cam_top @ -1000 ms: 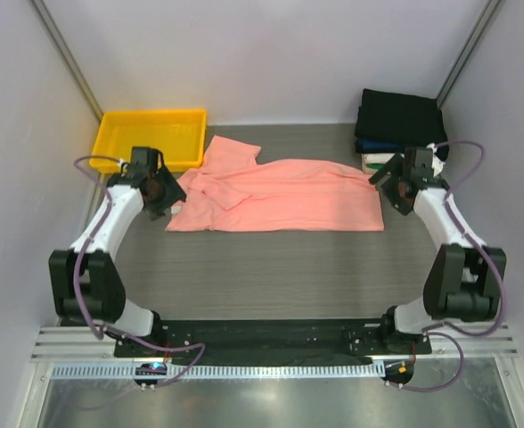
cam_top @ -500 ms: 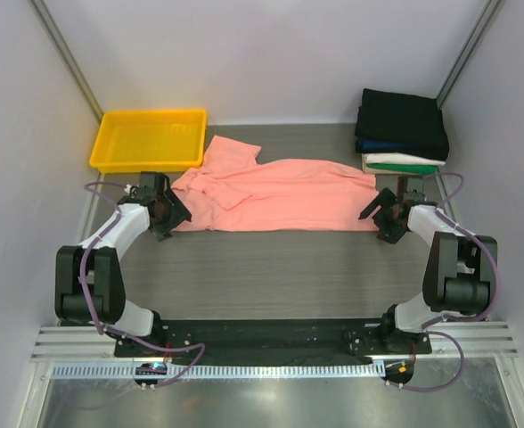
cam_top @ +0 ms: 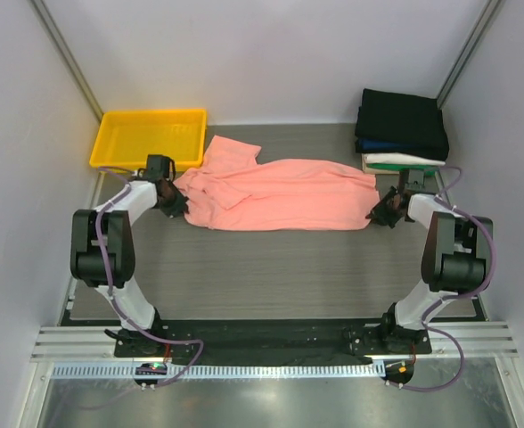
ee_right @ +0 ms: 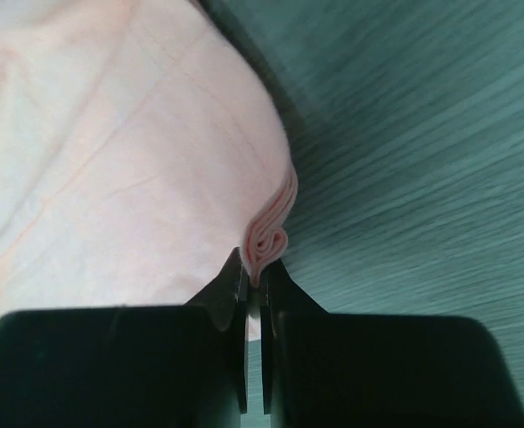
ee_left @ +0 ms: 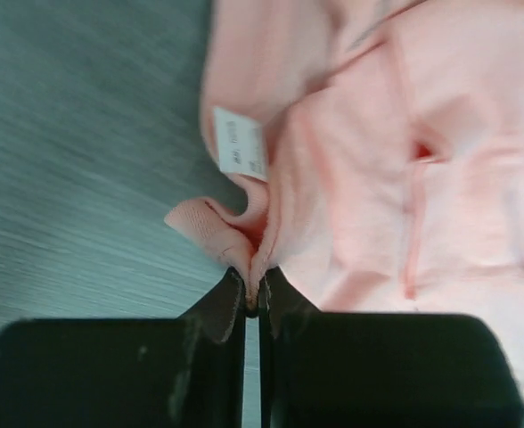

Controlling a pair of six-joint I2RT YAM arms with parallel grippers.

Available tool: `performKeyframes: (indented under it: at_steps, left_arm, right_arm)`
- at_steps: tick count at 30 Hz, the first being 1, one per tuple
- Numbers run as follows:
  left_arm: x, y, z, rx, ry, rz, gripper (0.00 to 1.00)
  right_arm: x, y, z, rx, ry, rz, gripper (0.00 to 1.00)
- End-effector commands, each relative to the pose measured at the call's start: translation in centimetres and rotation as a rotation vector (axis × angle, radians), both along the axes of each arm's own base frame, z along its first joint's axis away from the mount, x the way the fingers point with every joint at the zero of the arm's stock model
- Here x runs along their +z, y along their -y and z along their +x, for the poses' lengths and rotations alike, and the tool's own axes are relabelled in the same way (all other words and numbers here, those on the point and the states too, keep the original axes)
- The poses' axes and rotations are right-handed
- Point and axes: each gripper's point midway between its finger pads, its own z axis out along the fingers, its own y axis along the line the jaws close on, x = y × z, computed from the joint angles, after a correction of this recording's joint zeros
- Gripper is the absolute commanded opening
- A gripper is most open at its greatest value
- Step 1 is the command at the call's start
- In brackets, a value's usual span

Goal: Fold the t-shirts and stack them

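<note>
The pink shirt [cam_top: 280, 192] lies spread across the bench [cam_top: 271, 267], closer to the far edge than the near one, its length running left to right and one short sleeve reaching toward the far-left corner. Its left part is rumpled into overlapping folds, and the right part lies flatter. The left gripper [cam_top: 175, 203] is clamped on the shirt's left end. In the left wrist view its dark fingers [ee_left: 217, 312] press together on a small peak of ribbed edge, with a white label [ee_left: 240, 143] just beyond. The right gripper [cam_top: 378, 216] is pinched on the near-right corner of the shirt, where a curl of layered hem sits between the closed tips. At the far-right corner is a stack [cam_top: 403, 134] of folded shirts: black on top, then dark blue, white, green, and beige at the bottom, partly behind the right arm. Both wrist views are soft, the label's print cannot be read, and the gripper bodies fill their lower halves. The cloth looks soft, with stitched seams. The bench is grey with streaked grain. A yellow plastic tray [cam_top: 151, 113] with a gridded floor sits at the far-left corner.
</note>
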Motion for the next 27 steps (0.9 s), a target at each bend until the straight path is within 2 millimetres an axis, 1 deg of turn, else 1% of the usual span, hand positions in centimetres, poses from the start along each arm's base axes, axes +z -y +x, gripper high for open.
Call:
performKeyframes:
  at_steps: [1, 2, 3, 4, 5, 6, 7, 8, 9, 10, 11, 13, 14, 16, 17, 18, 19, 20, 21, 22, 23, 24, 25, 26, 27]
  left_arm:
    - [8.7, 0.0, 3.9, -0.015, 0.209, -0.002, 0.0]
    - [10.1, -0.2, 3.3, -0.026, 0.205, 0.016, 0.0]
    - [11.9, -1.2, 3.2, -0.008, 0.236, 0.062, 0.0]
    - [15.6, -2.1, 3.0, 0.015, 0.312, 0.107, 0.0]
    - [16.8, -2.6, 1.7, 0.012, 0.313, 0.134, 0.0]
    - [18.1, -3.0, 1.0, 0.019, 0.335, 0.15, 0.0]
    - [19.8, -3.5, -0.9, 0.034, 0.371, 0.173, 0.0]
    - [20.3, -3.8, -1.9, 0.04, 0.378, 0.182, 0.0]
    - [20.2, -4.0, -3.0, 0.049, 0.377, 0.192, 0.0]
    - [20.1, -4.3, -4.2, 0.057, 0.377, 0.198, 0.0]
    - [19.0, -4.7, -6.3, 0.076, 0.366, 0.212, 0.0]
    - [17.6, -5.0, -8.6, 0.118, 0.35, 0.201, 0.0]
    - [15.8, -5.3, -10.9, 0.14, 0.327, 0.206, 0.0]
    - [13.6, -5.4, -13.3, 0.192, 0.291, 0.181, 0.0]
    - [12.9, -5.5, -14.5, 0.221, 0.285, 0.171, 0.0]
    - [11.6, -5.5, -16.3, 0.242, 0.287, 0.16, 0.0]
    - [11.1, -5.5, -17.6, 0.297, 0.279, 0.132, 0.01]
    - [10.8, -5.4, -18.3, 0.325, 0.289, 0.112, 0.09]
    - [11.6, -5.2, -18.8, 0.332, 0.364, 0.088, 0.16]
    - [11.9, -5.2, -19.4, 0.343, 0.377, 0.078, 0.24]
    - [12.3, -5.4, -19.9, 0.397, 0.392, 0.059, 0.39]
    - [13.4, -5.9, -20.3, 0.424, 0.438, 0.059, 0.45]
    - [13.7, -6.1, -20.8, 0.43, 0.439, 0.068, 0.5]
    - [14.1, -6.3, -21.0, 0.436, 0.448, 0.075, 0.58]
    - [14.5, -6.5, -21.3, 0.438, 0.453, 0.082, 0.6]
  right_arm:
    - [5.8, -0.2, 3.4, 0.023, 0.142, 0.015, 0.01]
    - [7.8, 0.1, 3.9, 0.025, 0.165, 0.002, 0.01]
    - [10.3, 0.3, 4.1, 0.023, 0.215, -0.015, 0.01]
    - [12.0, 0.5, 4.0, 0.022, 0.241, -0.035, 0.01]
    - [13.3, 1.0, 3.6, 0.006, 0.251, -0.064, 0.01]
    - [14.2, 1.2, 3.1, -0.003, 0.263, -0.075, 0.01]
    - [16.1, 1.1, 2.4, -0.007, 0.304, -0.09, 0.01]
    - [15.3, 1.2, 1.1, -0.019, 0.271, -0.092, 0.01]
    - [15.1, 1.4, 0.1, -0.034, 0.265, -0.104, 0.01]
    - [15.4, 1.4, -0.9, -0.05, 0.28, -0.109, 0.01]
    - [12.6, 1.3, -2.8, -0.065, 0.218, -0.103, 0.01]
    - [10.1, 1.7, -5.0, -0.124, 0.158, -0.098, 0.01]
    - [7.7, 1.5, -7.1, -0.142, 0.103, -0.088, 0.01]
    - [5.5, 1.4, -8.9, -0.187, 0.057, -0.056, 0.01]
    - [3.6, 1.0, -10.5, -0.195, 0.011, -0.038, 0.01]
    - [3.5, 1.0, -11.0, -0.209, 0.021, -0.03, 0.01]
    - [3.1, 1.0, -11.6, -0.232, 0.013, -0.02, 0.01]
    - [2.2, 0.7, -12.6, -0.24, -0.005, -0.009, 0.02]
    - [2.7, 0.5, -12.7, -0.247, 0.029, 0.0, 0.19]
    - [2.8, 0.3, -12.9, -0.261, 0.037, 0.017, 0.32]
    - [2.7, -0.2, -13.3, -0.256, 0.042, 0.039, 0.69]
    - [3.5, -0.4, -13.2, -0.257, 0.077, 0.05, 0.83]
    - [3.7, -0.6, -13.5, -0.27, 0.074, 0.062, 0.93]
    - [4.3, -0.7, -13.4, -0.267, 0.091, 0.064, 1.0]
    - [5.1, -0.6, -13.3, -0.264, 0.116, 0.058, 1.0]
